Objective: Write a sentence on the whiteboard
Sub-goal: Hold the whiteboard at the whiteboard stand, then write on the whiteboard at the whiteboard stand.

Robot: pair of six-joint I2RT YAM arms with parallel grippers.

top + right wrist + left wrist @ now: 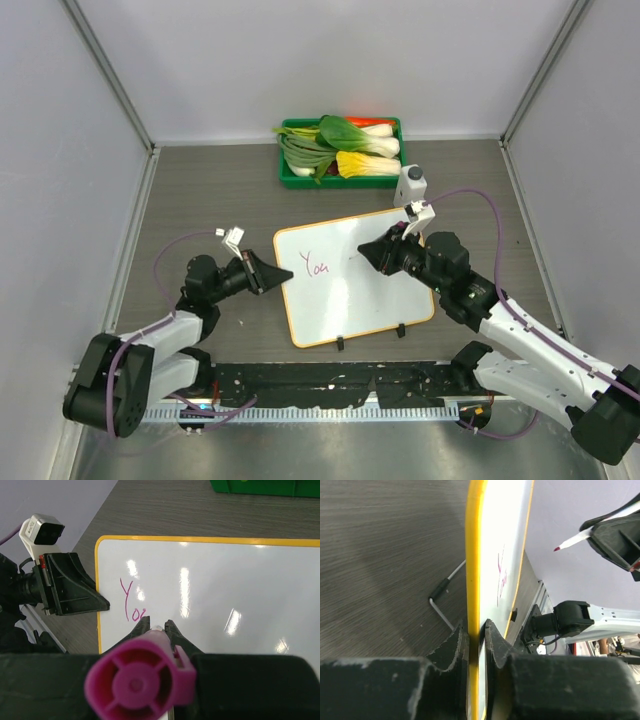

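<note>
Pink marker point(137, 682) sits clamped in the right gripper point(157, 626) over the whiteboard point(380, 290) at mid-surface point(200, 190). The left gripper point(476, 630) pinches its rim. Only "You" of the sentence point(318, 266) is written; most remains.

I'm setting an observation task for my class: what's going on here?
The left tool grips the whiteboard at its left edge. The right tool holds a pink marker above the board, tip off the surface. Only "You" of the sentence is written so far. A green tray of vegetables sits behind.
</note>
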